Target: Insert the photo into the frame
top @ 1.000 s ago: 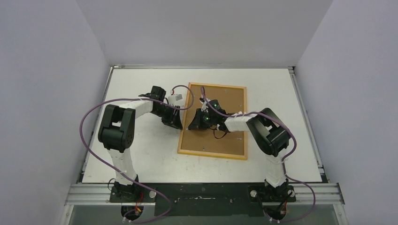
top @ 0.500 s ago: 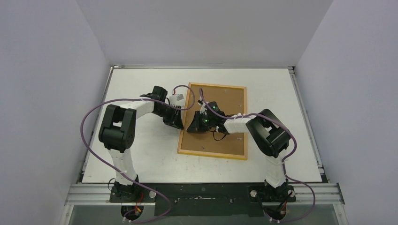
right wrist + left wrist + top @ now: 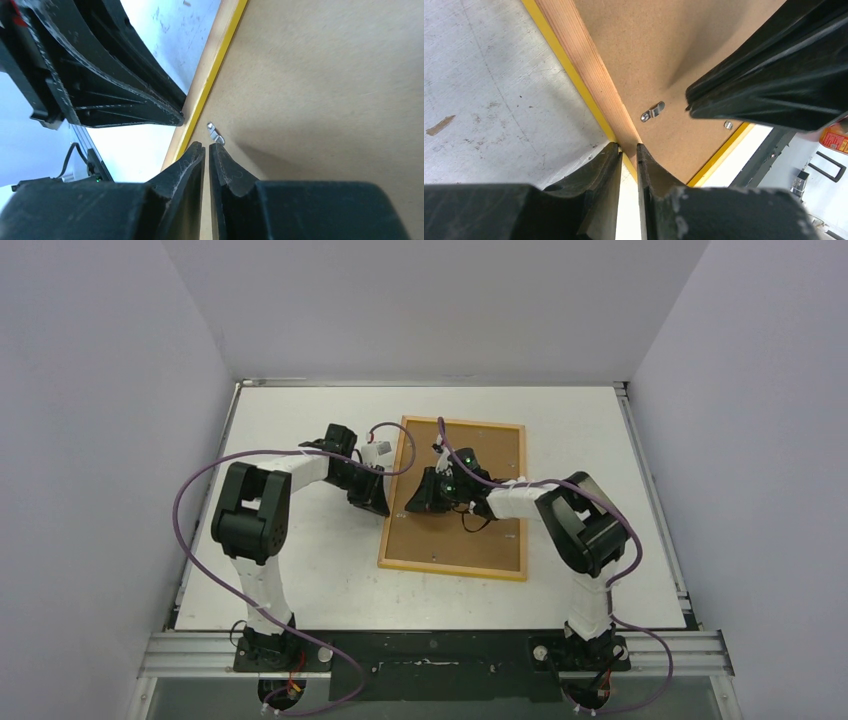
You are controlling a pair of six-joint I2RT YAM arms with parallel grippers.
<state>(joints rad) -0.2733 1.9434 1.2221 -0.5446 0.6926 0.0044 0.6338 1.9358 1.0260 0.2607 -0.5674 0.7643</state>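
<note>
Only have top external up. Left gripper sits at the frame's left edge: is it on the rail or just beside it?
Observer: On it. In the left wrist view, the left gripper has its fingers either side of the frame rail, with the yellow edge showing between them.
Operator: Right one? It's just a black blob over the backing here.
Observer: The right gripper has its jaws almost together with nothing between them. Its tips are just short of a small metal tab on the backing panel.
Operator: How does the tab sit?
Observer: The left wrist view shows it lying flat on the panel, angled, close beside the rail.
</note>
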